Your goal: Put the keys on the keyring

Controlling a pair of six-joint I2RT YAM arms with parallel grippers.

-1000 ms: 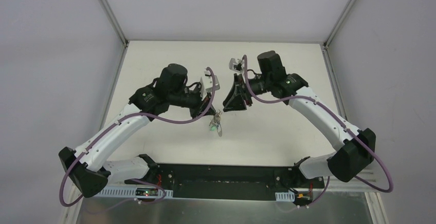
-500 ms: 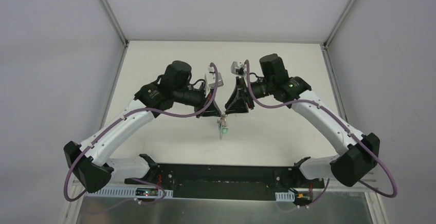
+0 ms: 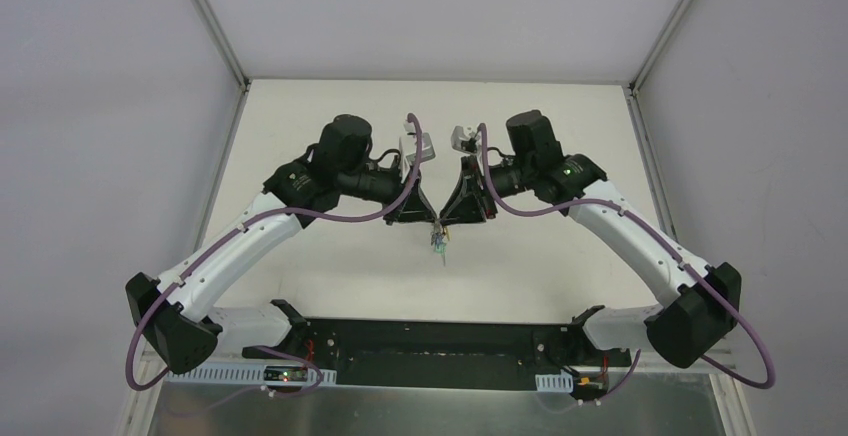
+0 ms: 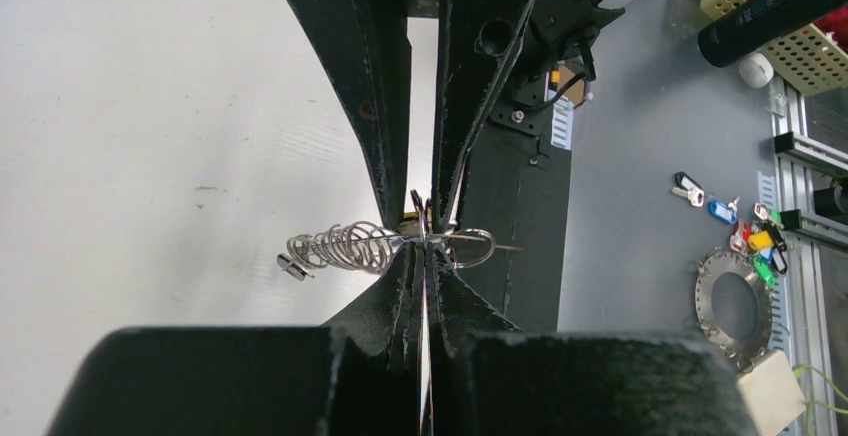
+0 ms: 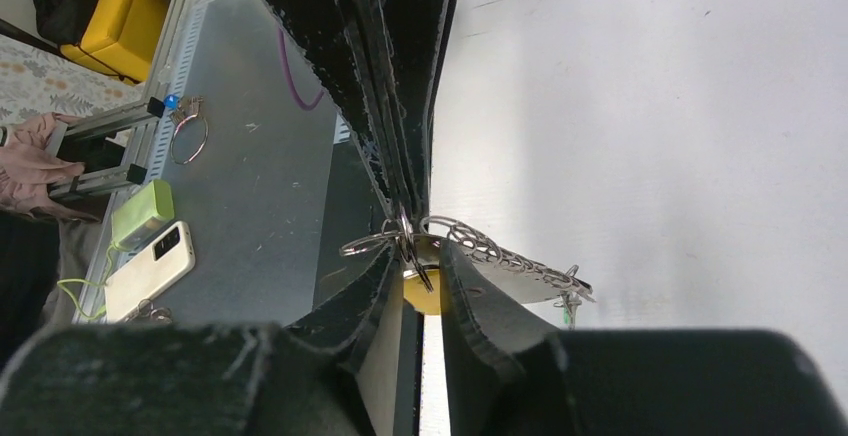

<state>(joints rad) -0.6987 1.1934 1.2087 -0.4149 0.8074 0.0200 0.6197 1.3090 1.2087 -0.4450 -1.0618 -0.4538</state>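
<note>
White panels walled a pale table (image 3: 330,266) where two robot arms leaned in from either side and met tip to tip above its middle. The left pincer (image 3: 428,220) and the right pincer (image 3: 446,220) stood nose to nose, and a small bunch of keys (image 3: 440,243) hung from the point where they met, clear of the table.

Seen from the left wrist, the left pincer's fingers were pressed tightly together, pinching the thin metal of the keyring (image 4: 472,246). Its silver wire loop stuck out on one side of the tips and a coiled silver chain (image 4: 340,246) trailed off the other. The right pincer's tips came in from the opposite side to the same spot.

Seen from the right wrist, the right pincer's fingers stood a narrow slit apart, with the round head of a yellow key (image 5: 420,293) sitting in the gap just behind the tips. Whether the pads truly gripped it could not be told. The wire loops and the chain showed just beyond those fingertips.

Off the table, on a grey metal surface, lay spare coloured keys (image 4: 745,231), a perforated metal disc (image 4: 735,301) and a phone (image 5: 150,268).
</note>
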